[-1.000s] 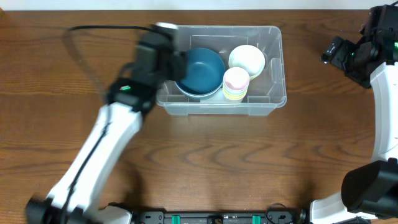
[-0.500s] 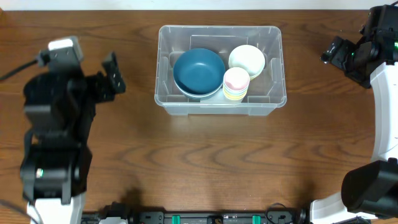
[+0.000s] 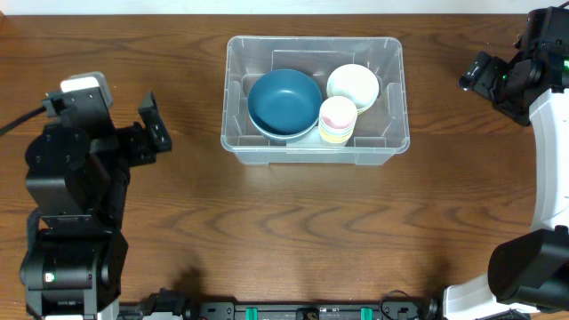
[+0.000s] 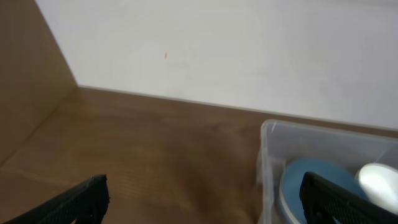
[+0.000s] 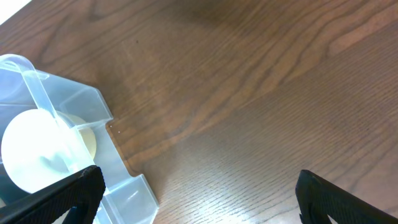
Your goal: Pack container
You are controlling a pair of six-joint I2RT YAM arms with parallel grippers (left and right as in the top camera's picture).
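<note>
The clear container [image 3: 313, 154] stands at the back middle of the table. Inside are a blue bowl [image 3: 284, 102], a white bowl [image 3: 353, 86] and a stack of small pastel cups [image 3: 337, 120]. My left gripper [image 3: 153, 126] hangs open and empty left of the container, well apart from it. Its wrist view has the container's wall [image 4: 267, 155] and the blue bowl [image 4: 295, 186] between the spread fingers of the left gripper [image 4: 202, 199]. My right gripper [image 3: 474, 76] is open and empty to the container's right. Its wrist view shows the container's corner [image 5: 93, 106] and the white bowl [image 5: 37, 152].
Bare brown wooden table [image 3: 293, 231] lies in front of the container and on both sides. A white wall [image 4: 217, 50] rises behind the table's far edge. A black cable [image 3: 18, 120] trails from the left arm.
My left arm has pulled back from the container's left end to the table's left side, its jaws spreading wide. The blue bowl stays in the container. The right arm has not moved.
</note>
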